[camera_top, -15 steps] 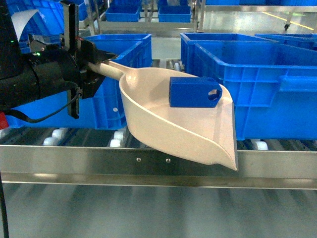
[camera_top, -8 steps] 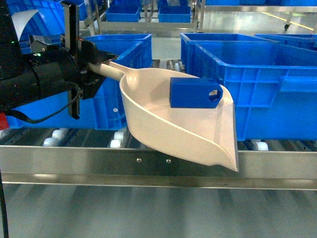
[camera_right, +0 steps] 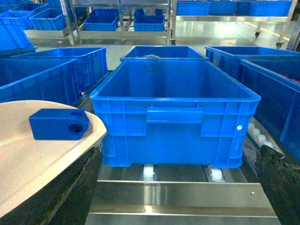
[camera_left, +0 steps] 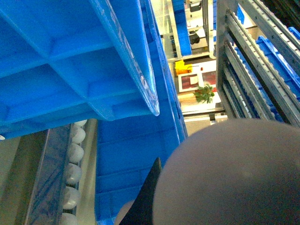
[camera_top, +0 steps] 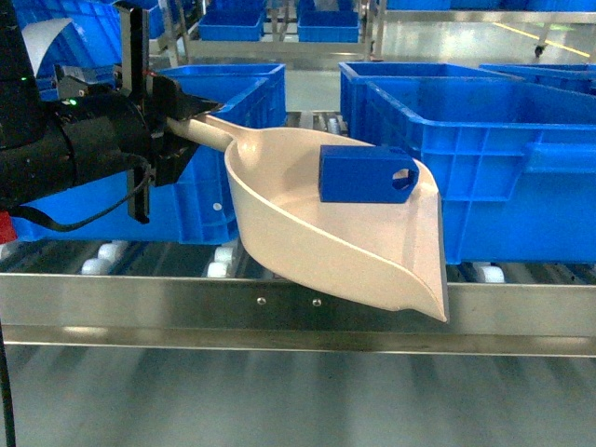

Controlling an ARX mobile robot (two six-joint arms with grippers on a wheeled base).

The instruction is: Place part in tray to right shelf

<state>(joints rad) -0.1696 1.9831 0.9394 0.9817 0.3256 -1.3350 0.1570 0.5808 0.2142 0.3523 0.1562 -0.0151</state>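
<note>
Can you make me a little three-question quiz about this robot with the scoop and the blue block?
1. True or false: the part lies in the tray.
2. Which gripper holds the tray's handle? A) the left gripper B) the right gripper C) neither
3. Fill in the missing word: the tray's front lip hangs over the right shelf's shiny front ____.

Key
1. True. The part sits near the tray's front lip, its holed end pointing right in the head view.
2. A. The left gripper clamps the handle; the right gripper holds nothing.
3. Rail. The blue crate stands just behind it on the rollers.
</note>
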